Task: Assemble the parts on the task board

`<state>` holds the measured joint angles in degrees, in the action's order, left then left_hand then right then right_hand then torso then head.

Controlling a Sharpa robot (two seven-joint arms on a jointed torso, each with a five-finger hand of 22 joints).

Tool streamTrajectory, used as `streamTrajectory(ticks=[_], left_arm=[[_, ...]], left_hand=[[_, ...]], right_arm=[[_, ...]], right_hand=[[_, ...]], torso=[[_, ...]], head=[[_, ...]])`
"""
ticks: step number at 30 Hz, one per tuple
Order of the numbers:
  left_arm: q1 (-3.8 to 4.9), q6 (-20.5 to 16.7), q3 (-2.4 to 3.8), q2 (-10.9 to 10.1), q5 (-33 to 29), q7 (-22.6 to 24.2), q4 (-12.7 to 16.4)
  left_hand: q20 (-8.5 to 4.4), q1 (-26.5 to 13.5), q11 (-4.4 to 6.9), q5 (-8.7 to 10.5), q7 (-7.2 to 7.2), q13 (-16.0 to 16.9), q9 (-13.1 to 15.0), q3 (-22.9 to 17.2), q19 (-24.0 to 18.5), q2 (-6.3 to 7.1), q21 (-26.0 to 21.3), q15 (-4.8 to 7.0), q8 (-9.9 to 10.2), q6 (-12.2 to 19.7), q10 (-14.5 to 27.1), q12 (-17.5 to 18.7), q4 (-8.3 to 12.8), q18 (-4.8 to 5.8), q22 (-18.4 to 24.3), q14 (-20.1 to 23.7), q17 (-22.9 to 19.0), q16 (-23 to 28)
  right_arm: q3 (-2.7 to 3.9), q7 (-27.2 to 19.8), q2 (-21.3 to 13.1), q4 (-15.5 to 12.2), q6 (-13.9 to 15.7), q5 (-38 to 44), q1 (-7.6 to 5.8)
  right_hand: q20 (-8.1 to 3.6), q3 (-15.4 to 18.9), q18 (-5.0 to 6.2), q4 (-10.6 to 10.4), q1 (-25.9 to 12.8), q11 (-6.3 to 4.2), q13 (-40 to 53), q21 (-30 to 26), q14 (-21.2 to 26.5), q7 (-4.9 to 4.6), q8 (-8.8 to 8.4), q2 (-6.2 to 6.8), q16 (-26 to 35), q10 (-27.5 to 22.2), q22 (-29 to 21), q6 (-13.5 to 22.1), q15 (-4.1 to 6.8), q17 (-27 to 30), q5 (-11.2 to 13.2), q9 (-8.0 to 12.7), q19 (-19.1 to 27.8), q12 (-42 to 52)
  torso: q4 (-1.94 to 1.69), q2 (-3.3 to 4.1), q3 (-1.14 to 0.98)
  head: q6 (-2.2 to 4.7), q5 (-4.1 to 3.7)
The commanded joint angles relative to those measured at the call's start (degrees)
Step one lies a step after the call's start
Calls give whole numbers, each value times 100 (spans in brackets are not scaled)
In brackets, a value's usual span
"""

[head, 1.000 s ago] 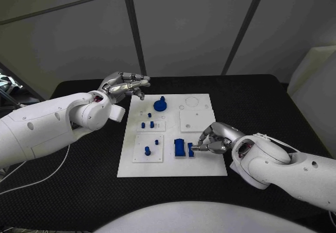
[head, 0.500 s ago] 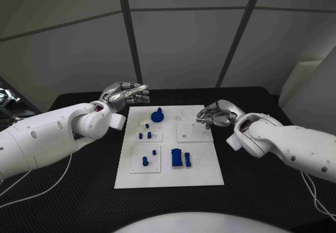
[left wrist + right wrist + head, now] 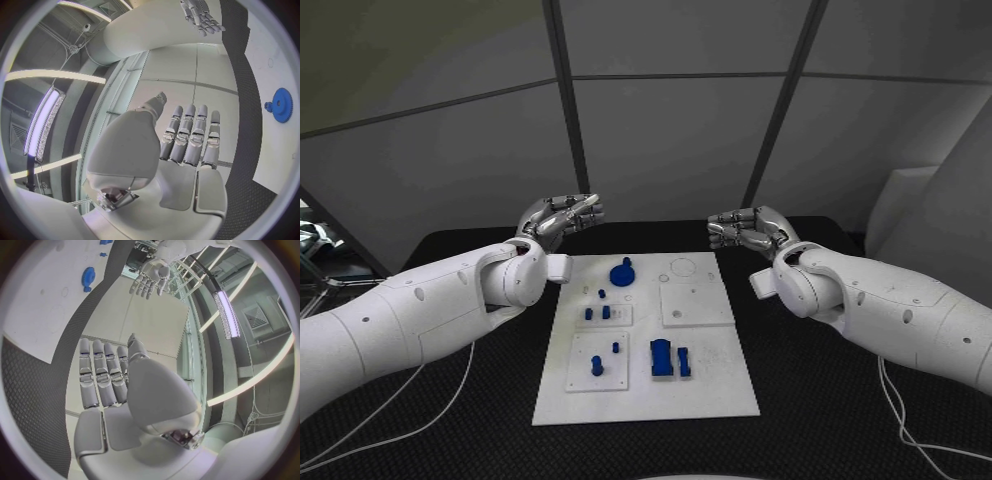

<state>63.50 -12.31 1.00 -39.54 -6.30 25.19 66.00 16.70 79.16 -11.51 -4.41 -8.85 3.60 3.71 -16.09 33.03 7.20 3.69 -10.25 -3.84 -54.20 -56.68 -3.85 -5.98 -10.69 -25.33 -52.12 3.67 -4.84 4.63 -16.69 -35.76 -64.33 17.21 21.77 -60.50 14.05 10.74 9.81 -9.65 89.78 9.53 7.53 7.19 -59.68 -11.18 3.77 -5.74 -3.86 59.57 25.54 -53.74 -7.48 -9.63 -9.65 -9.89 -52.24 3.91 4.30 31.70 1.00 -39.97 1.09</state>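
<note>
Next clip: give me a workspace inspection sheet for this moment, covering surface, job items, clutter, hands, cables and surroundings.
Surface: black table, with the white task board lying flat in its middle.
Job's things: blue parts on the board: a round gear-like part at the far end, small pegs at mid-board, another peg piece nearer the robot, and two upright blocks beside it.
Clutter: nothing seen.
Hands: left hand and right hand are both raised beyond the board's far end, holding nothing, fingers extended.
Cables: a pale cable runs over the table on the robot's left; another on its right.
Surroundings: grey panelled wall behind the table.
</note>
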Motion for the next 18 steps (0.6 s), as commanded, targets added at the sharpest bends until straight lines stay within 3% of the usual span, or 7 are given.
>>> streamTrajectory(ticks=[1,10,13,14,15,17,18], left_arm=[[-6,-33,0,38,-24,25,-39],[-55,-502,-15,-45,73,90,324],[-92,-861,-26,-108,148,139,601],[-115,-1077,-33,-146,193,169,769],[-131,-1235,-38,-174,226,191,891],[-168,-1586,-49,-235,299,240,1162],[-186,-1763,-55,-266,336,264,1299]], left_hand=[[-498,-2386,343,441,267,-360,-371,503,-1063,-227,-369,298,384,1652,1732,385,176,320,822,1573,-367,484],[-804,-3828,551,441,428,-360,-371,837,-1760,-720,-369,476,384,2690,2826,385,598,570,1366,2549,-367,484],[-904,-4294,620,441,481,-360,-371,920,-1934,-720,-369,539,384,3002,3152,385,598,570,1499,2853,-367,484],[-945,-4479,648,441,885,-360,-371,947,-2005,-720,-369,564,384,3125,3280,385,598,571,1552,2973,-367,484],[-971,-4613,668,441,885,-360,-371,969,-2056,-720,-369,581,384,3212,3373,385,598,570,1590,3061,-367,484],[-1031,-4872,706,441,885,-360,-371,1024,-2150,-720,-369,616,384,3386,3553,385,598,572,1664,3229,-367,484],[-1048,-4955,718,441,885,-360,-371,1035,-2180,-720,-369,1025,384,3441,3610,385,598,574,1687,3283,-367,484]], right_arm=[[0,-46,43,52,-34,-60,0],[-80,-263,-118,-398,435,-425,5],[-141,-430,-242,-743,794,-704,10],[-177,-531,-316,-950,1011,-872,13],[-205,-605,-371,-1104,1170,-996,15],[-262,-762,-487,-1429,1509,-1259,19],[-289,-834,-541,-1578,1665,-1380,21]], right_hand=[[-411,-325,-294,313,-2714,-286,-255,-244,1790,340,-377,574,386,-1787,-802,1619,224,320,289,322,1557,-391],[-661,-522,-392,529,-4387,-455,-753,-719,2878,529,-377,574,386,-2894,-1325,2609,337,551,473,547,2466,-391],[-745,-580,-454,965,-4899,-510,-753,-719,3221,596,-377,574,386,-3236,-1463,2917,748,963,526,989,2773,-391],[-781,-617,-454,965,-5126,-535,-753,-719,3376,624,-377,574,386,-3388,-1523,3054,748,963,552,989,2909,-391],[-807,-635,-453,965,-5284,-953,-753,-719,3480,645,-377,574,386,-3493,-1565,3149,748,963,965,989,3004,-391],[-851,-665,-517,965,-5563,-953,-753,-719,3669,681,-377,574,386,-3679,-1640,3318,748,963,965,989,3174,-391],[-866,-1074,-517,965,-5647,-953,-753,-719,3726,691,-377,574,386,-3736,-1663,3368,748,963,965,989,3223,-391]], torso=[[-4,-1,0],[-185,-23,-43],[-302,-37,-70],[-347,-42,-81],[-372,-45,-86],[-408,-49,-95],[-419,-51,-98]], head=[[8,0],[243,-46],[394,-76],[452,-88],[485,-94],[531,-103],[546,-106]])
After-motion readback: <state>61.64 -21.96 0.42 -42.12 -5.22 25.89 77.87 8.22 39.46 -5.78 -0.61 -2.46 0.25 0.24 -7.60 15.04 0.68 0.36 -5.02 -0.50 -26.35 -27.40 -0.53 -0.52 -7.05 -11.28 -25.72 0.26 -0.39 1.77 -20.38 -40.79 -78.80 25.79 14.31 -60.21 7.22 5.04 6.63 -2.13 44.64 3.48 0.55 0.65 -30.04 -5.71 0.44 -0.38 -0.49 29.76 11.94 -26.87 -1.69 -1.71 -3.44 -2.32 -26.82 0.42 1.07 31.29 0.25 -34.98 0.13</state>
